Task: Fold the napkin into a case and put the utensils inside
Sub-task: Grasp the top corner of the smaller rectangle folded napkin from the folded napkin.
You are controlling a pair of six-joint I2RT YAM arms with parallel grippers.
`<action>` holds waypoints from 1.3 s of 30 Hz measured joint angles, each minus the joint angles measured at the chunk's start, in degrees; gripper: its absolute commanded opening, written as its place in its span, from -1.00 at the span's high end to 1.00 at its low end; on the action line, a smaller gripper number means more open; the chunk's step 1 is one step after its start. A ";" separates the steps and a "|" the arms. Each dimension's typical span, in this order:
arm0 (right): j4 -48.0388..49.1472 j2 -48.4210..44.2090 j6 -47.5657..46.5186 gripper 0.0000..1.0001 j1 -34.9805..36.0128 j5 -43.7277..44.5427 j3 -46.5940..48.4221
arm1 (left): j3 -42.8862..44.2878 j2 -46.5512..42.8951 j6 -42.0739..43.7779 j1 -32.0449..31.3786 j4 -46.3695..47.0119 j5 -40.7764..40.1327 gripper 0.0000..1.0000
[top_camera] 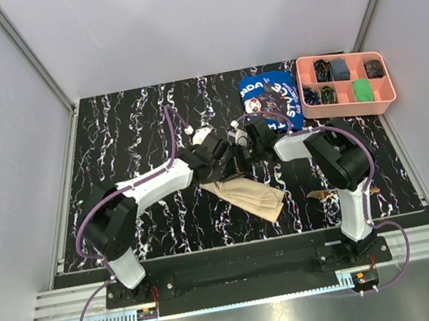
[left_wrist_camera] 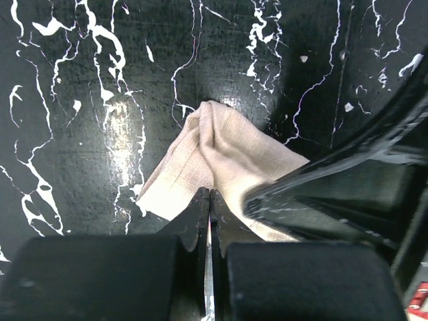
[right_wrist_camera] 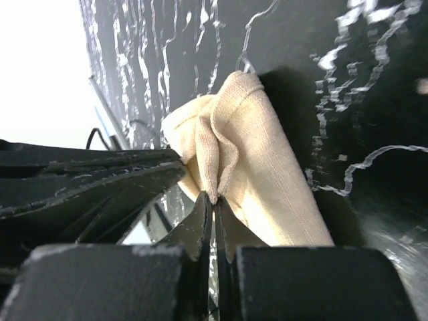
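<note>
The beige napkin [top_camera: 247,194] is a narrow folded strip, slanting from the table's middle toward the front. Its upper end is lifted where the two arms meet. My left gripper [top_camera: 226,153] is shut on that end; the left wrist view shows the cloth [left_wrist_camera: 227,144] pinched at the tips of the gripper [left_wrist_camera: 210,190]. My right gripper [top_camera: 246,143] is shut on the same end from the other side, and in the right wrist view the bunched hem [right_wrist_camera: 267,160] is in the gripper [right_wrist_camera: 214,199]. Thin brown slivers [top_camera: 318,194] peek out beside the right arm; I cannot tell if they are the utensils.
A blue printed cloth [top_camera: 270,101] lies at the back, right of centre. A pink compartment tray [top_camera: 349,106] with small items stands at the back right corner. Grey walls close in the black marbled table [top_camera: 128,142].
</note>
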 measured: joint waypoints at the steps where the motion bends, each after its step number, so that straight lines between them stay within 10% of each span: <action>1: 0.70 0.52 0.92 1.00 0.35 -0.52 0.00 | -0.26 0.00 -0.02 0.00 0.24 0.07 1.00; 30: 1.25 3.93 5.95 0.36 0.48 -4.35 3.39 | -5.35 -2.51 -4.02 0.07 4.07 0.44 1.00; 39: 0.57 3.58 4.66 1.00 0.37 -4.50 3.41 | -5.38 -3.02 -4.52 0.07 4.07 0.61 1.00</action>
